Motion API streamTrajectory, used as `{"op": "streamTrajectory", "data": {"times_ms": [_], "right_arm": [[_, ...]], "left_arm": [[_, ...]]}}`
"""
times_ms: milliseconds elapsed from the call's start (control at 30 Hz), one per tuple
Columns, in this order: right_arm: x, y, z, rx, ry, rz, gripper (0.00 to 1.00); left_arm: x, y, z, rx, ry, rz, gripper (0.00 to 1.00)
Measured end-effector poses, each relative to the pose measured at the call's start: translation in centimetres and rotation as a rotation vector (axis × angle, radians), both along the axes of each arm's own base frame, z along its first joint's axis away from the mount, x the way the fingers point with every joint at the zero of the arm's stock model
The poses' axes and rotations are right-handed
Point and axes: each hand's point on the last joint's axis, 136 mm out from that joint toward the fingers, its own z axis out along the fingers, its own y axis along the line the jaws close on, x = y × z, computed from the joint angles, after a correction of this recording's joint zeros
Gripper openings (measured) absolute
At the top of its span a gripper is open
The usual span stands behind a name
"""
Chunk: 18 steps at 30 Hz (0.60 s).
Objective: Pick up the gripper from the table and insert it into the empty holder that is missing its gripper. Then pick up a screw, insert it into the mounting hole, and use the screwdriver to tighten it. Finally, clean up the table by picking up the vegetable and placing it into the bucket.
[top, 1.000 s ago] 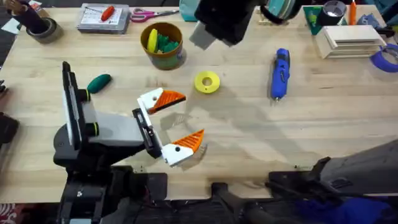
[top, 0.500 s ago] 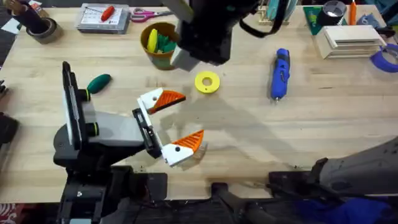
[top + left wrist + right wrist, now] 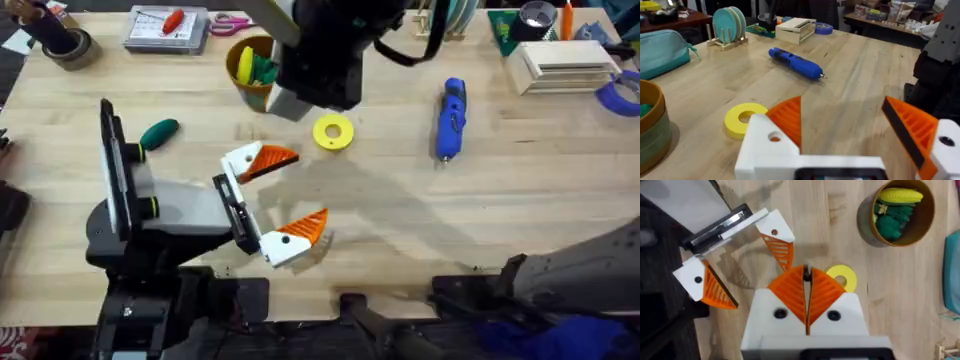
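I see the counter as pale matt wood with plank grain; the screwdriver looks smooth blue plastic; my pincer pads are ribbed orange plastic.

My blue screwdriver lies flat on the table, dark tip toward me. The dark green vegetable rests on its side at the left. The olive-yellow bucket stands upright, holding yellow and green items.
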Motion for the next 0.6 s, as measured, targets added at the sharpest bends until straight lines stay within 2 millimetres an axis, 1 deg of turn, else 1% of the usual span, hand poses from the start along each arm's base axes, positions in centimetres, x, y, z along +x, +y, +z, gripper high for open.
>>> {"op": "streamTrajectory", "data": {"times_ms": [333,600], "right_arm": [[0.1,0.5,-0.1,0.006,-0.014,0.018,0.006],[-0.3,1.2,-0.9,-0.008,-0.005,0.04,0.006]], "left_arm": [[0.0,0.0,0.0,0.0,0.0,0.0,0.986],[0.0,0.0,0.0,0.0,0.0,0.0,0.986]]}}
